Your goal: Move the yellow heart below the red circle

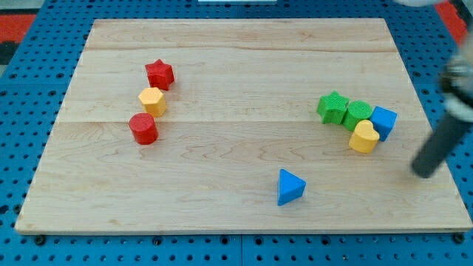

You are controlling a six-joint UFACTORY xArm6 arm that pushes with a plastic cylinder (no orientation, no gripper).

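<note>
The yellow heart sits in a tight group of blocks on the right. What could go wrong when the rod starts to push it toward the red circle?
1. The yellow heart touches the blue block and a green block, so a push may drag them along.
2. My tip is to the heart's lower right; pushing from there may send it up-left into the green star.
3. Far left, the yellow hexagon lies near the red circle; overshoot could disturb them.
</note>
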